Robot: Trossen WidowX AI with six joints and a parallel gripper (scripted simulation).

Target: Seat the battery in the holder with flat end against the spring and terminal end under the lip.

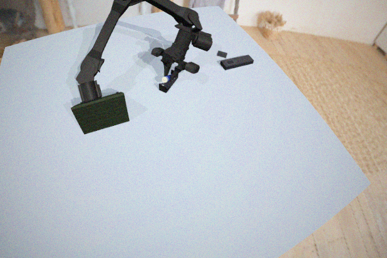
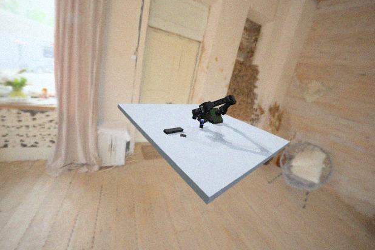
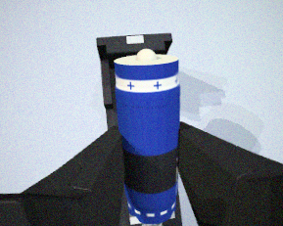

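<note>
The blue battery (image 1: 166, 79) (image 2: 202, 122) (image 3: 148, 116) has a cream terminal end with a round nub and a black band. My gripper (image 1: 171, 74) (image 2: 202, 122) (image 3: 147, 133) is shut on it around the band. The black holder (image 1: 164, 88) (image 2: 201, 126) (image 3: 106, 46) lies beneath, roughly in line with the battery. In the wrist view the terminal end looks raised, short of the holder's far end wall and not under the lip. The flat end points down toward the holder's near end. The spring and any contact there are hidden.
A long black box (image 1: 237, 62) (image 2: 173, 130) and a small dark block (image 1: 222, 54) (image 2: 183, 135) lie on the pale table (image 1: 219, 155) (image 2: 212, 165), apart from the holder. The arm's dark green base (image 1: 101, 113) (image 2: 216, 115) stands on the table.
</note>
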